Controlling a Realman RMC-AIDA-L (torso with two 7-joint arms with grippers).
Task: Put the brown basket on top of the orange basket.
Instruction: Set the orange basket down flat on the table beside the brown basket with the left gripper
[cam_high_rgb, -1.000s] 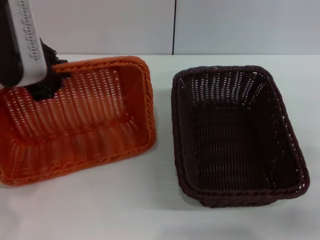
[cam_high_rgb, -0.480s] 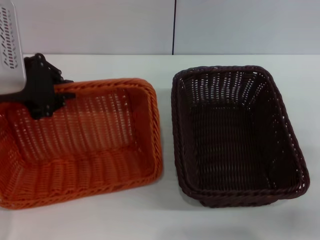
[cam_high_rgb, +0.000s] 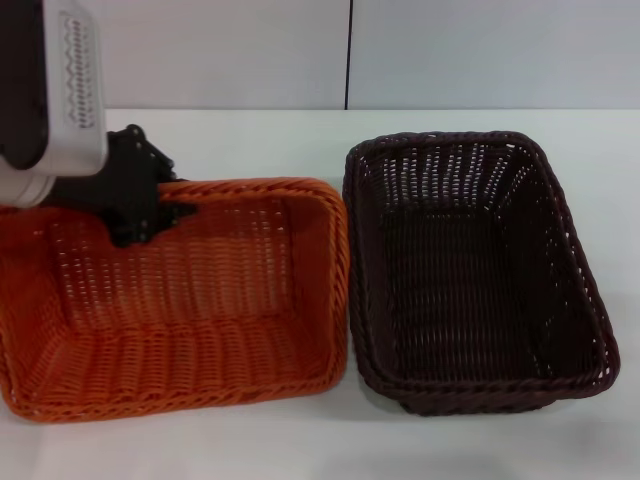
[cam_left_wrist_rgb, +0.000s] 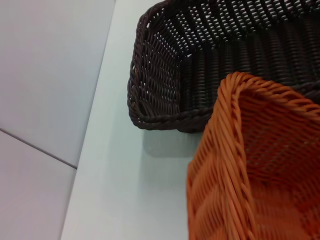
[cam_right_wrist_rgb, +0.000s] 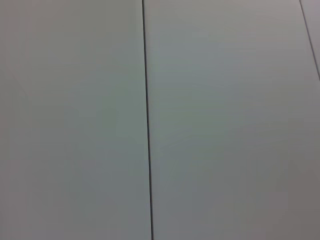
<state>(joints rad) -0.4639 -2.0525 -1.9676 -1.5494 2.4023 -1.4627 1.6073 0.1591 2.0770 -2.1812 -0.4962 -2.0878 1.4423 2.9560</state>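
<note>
The orange basket (cam_high_rgb: 180, 310) is held tilted over the white table (cam_high_rgb: 250, 135) at the left, with its right rim almost touching the brown basket (cam_high_rgb: 470, 270). The brown basket sits flat and empty at the right. My left gripper (cam_high_rgb: 150, 208) is at the orange basket's far rim, shut on the braided edge. In the left wrist view a corner of the orange basket (cam_left_wrist_rgb: 260, 165) fills the foreground, and an end of the brown basket (cam_left_wrist_rgb: 165, 75) lies just beyond it. The right gripper appears in no view.
A pale panelled wall (cam_high_rgb: 450, 50) with a dark vertical seam (cam_high_rgb: 348, 55) runs behind the table. The right wrist view holds only that wall (cam_right_wrist_rgb: 225, 120). Bare white tabletop shows behind and in front of both baskets.
The orange basket has come down, still tilted, and shifted right, closing the gap to the brown basket. My left gripper moved right with it.
</note>
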